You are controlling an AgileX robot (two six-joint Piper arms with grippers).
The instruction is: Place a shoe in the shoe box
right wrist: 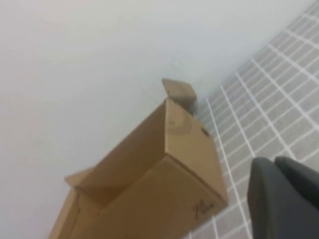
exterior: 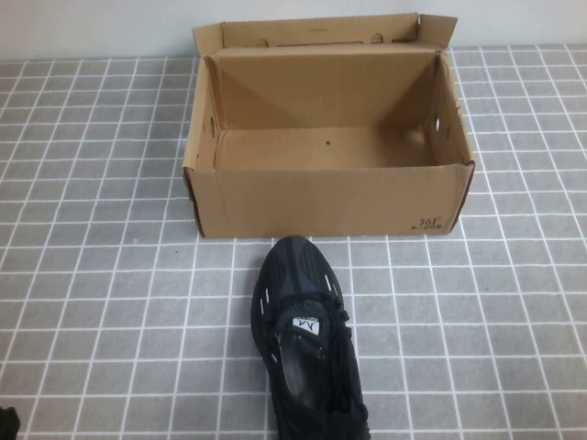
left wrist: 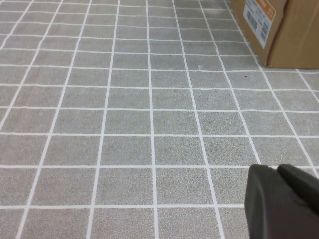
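The black mesh shoe lies on the grey tiled table just in front of the shoe box, its toe toward the box and its white tongue label facing up. The brown cardboard shoe box stands open and empty at the back middle, with its lid flap raised behind. My left gripper hangs shut and empty over bare tiles at the near left, with a corner of the shoe box far ahead of it. My right gripper is shut and empty, off to the right of the shoe box.
A grey mat with white grid lines covers the table. A pale wall runs behind the box. A dark bit of my left arm shows at the near left corner.
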